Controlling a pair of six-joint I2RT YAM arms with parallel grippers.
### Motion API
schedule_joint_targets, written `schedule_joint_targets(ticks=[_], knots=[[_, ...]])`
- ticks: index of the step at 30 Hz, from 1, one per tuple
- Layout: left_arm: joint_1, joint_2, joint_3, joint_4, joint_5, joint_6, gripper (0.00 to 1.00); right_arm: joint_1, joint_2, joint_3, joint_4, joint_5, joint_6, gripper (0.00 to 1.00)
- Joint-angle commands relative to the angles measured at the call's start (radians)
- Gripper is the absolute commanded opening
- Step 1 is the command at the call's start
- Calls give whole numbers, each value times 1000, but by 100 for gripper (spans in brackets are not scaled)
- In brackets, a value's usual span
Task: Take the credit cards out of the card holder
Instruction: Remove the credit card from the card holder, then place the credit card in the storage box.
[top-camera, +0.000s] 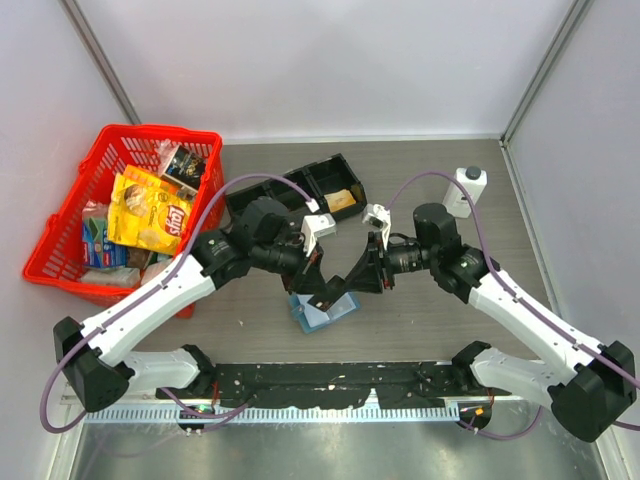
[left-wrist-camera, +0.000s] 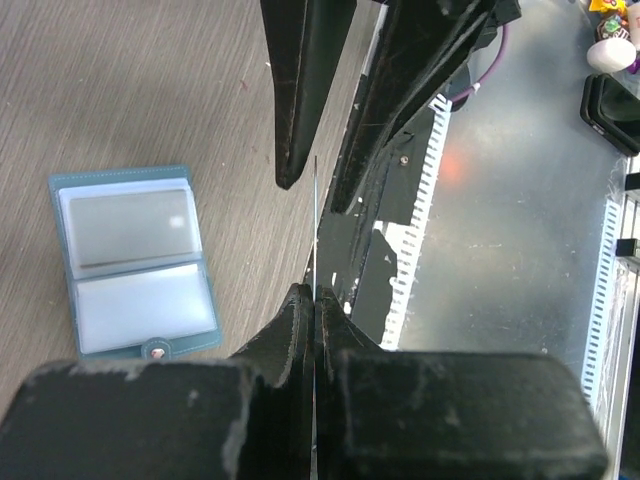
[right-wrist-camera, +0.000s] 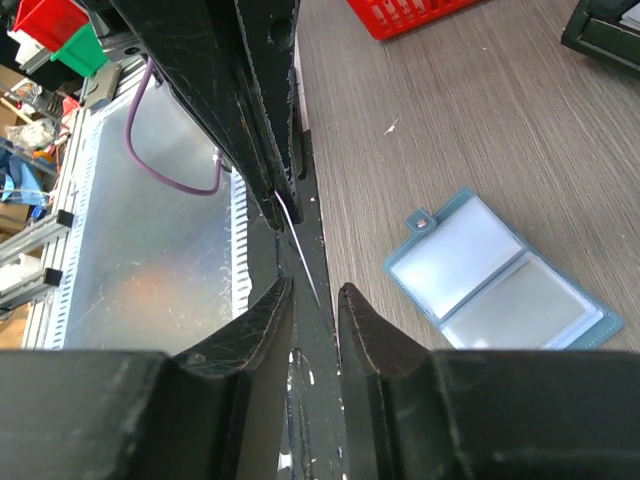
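Observation:
The light-blue card holder lies open on the wooden table, its two clear pockets facing up; it also shows in the left wrist view and the right wrist view. My left gripper is shut on a thin dark credit card, seen edge-on and held in the air above and beside the holder. My right gripper is open, tip to tip with the left one. The card's free end reaches between its jaws with a gap on each side. From above, both grippers meet just over the holder.
A red basket with snack packets stands at the left. A black three-compartment tray lies behind the grippers and a white bottle at the back right. A black rail runs along the near table edge.

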Motion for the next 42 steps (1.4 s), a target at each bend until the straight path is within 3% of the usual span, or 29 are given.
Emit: schedule_joint_targets(ticks=[1,4,7,11,14,18,22,29,37,42], knots=[[4,6,46,10,45,19,0,-5,17,51,15,-65,-18,26],[2,6,44,8,19,19,5,-5,24,53,17,-62,-21,1],[6,-9,34,13,-62,13,18,-3,43,50,17,-42,-23,1],[15,-58,4,28,-293,-33,58,-6,82,64,15,60,-17,1],[39,-118,-22,39,-431,-80,79,-9,149,106,18,113,-9,1],[52,-221,-60,45,-652,-142,100,-12,267,198,20,275,26,1],[52,-302,-74,40,-731,-191,100,-20,424,327,21,456,75,1],[53,-365,-120,34,-755,-265,100,-45,769,628,26,582,146,1],[53,-394,-157,4,-752,-294,100,-46,1100,910,20,523,199,1],[53,-411,-187,20,-723,-327,100,-46,1160,939,84,495,242,2]])
